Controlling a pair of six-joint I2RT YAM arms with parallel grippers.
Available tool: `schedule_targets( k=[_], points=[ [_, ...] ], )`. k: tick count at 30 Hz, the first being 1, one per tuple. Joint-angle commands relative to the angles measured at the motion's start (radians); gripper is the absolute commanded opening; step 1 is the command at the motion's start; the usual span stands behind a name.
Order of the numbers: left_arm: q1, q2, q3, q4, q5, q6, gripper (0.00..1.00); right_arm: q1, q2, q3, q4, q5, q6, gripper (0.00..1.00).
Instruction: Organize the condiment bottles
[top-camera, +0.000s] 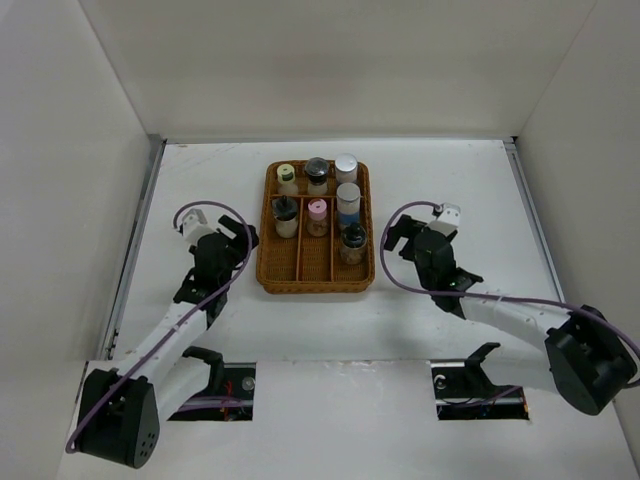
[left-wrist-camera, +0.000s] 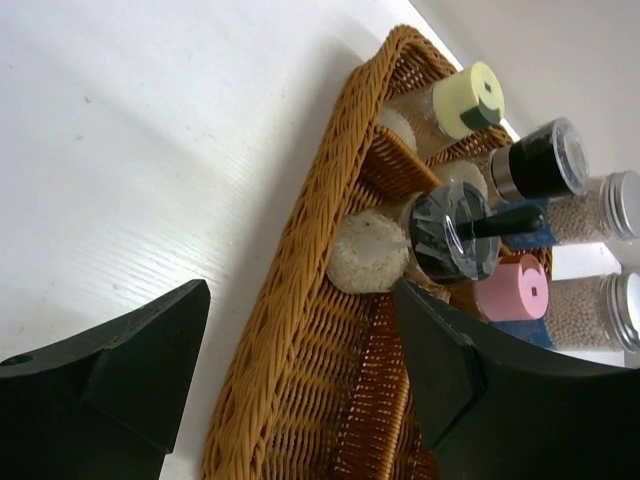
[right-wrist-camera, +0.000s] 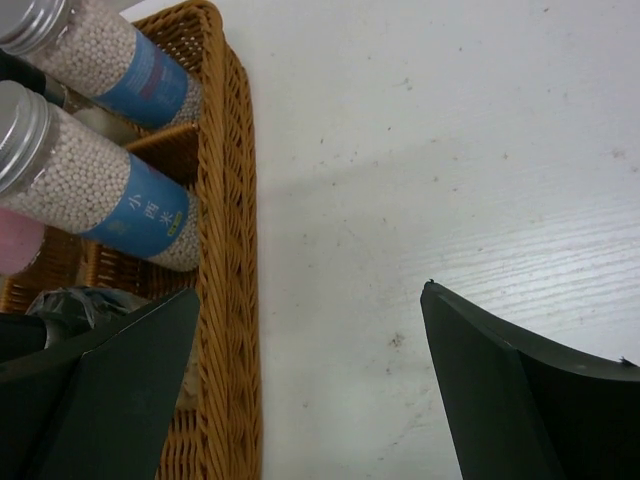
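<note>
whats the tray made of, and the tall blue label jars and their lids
Tray: woven wicker or rattan, brown with a slight sheen; the interlaced strands show plainly.
Tall blue-label jars: clear and smooth, plastic or glass, I cannot tell which; small white beads show through the wall.
Their lids: silver with fine ribs, which looks like brushed metal but could be metallised plastic.

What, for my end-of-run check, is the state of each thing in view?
Condiment bottles: all seven upright in the tray, lids on.
Wicker tray: lying flat; its near-left and near-middle compartments hold nothing.
Left gripper: open, holding nothing.
Right gripper: open, holding nothing.
</note>
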Motion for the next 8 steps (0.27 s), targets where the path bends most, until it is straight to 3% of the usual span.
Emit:
schedule_targets(
  k=[1,8],
  points=[
    [-0.035,0.025,0.049,0.022,0.009,0.007,0.72,0.015,0.004,0.039,0.077,-0.020,0.011,1.00],
    [-0.067,0.080,0.066,0.038,0.012,0.033,0.73,0.023,0.009,0.042,0.079,-0.023,-0.001,1.00]
  ],
)
